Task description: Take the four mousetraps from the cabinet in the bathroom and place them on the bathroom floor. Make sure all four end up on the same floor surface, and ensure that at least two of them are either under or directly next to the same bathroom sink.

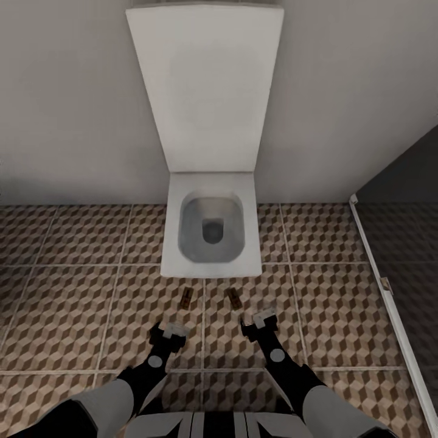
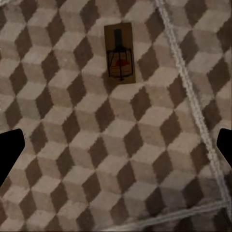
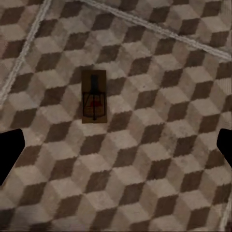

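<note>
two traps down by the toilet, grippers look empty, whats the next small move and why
Probably lower both arms and reach down for the two traps. The two mousetraps lie flat on the bathroom floor, and the left gripper and right gripper hover open, holding nothing.

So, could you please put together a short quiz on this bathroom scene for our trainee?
1. True or false: both mousetraps lie flat on the tiled floor.
2. Multiple choice: the mousetraps lie in front of which fixture? A) bathtub B) toilet C) washing machine
3. Fill in: the left hand and right hand are both ____ and hold nothing.

Key:
1. True: the left mousetrap and the right mousetrap lie flat on the tiles, apart from each other.
2. B: the toilet, lid raised.
3. open
</note>
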You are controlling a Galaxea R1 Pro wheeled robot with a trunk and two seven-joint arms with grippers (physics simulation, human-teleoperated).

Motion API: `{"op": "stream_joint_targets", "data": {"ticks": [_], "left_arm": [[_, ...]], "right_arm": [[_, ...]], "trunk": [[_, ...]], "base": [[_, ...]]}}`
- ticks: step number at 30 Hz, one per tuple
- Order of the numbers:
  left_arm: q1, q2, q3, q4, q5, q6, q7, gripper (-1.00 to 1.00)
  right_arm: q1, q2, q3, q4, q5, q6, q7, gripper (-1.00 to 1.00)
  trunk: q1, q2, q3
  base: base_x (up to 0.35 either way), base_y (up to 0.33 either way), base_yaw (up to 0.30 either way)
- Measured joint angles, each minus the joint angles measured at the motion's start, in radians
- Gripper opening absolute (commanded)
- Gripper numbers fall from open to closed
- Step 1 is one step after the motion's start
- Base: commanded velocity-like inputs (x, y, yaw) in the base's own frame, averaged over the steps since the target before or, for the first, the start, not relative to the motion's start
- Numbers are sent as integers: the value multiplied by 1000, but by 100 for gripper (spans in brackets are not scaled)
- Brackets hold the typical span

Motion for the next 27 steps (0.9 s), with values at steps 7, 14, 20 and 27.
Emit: {"op": "stream_joint_targets", "data": {"ticks": [7,14,20,27], "left_arm": [[3,0,0,108,1,-90,-10,100],[16,5,1,157,1,-111,-11,100],[41,8,3,165,1,-115,-11,100],[57,11,3,166,1,-117,-12,100]], "right_arm": [[0,-4,2,100,-2,-75,0,100],[1,-16,3,151,-2,-111,2,100],[3,-19,5,188,-2,-135,3,100],[4,-19,4,232,-2,-186,2,100]], "trunk": [[-27,49,22],[-54,98,44],[-77,140,63],[-104,189,85]], "base": [[0,0,0],[0,0,0],[0,0,0],[0,0,0]]}}
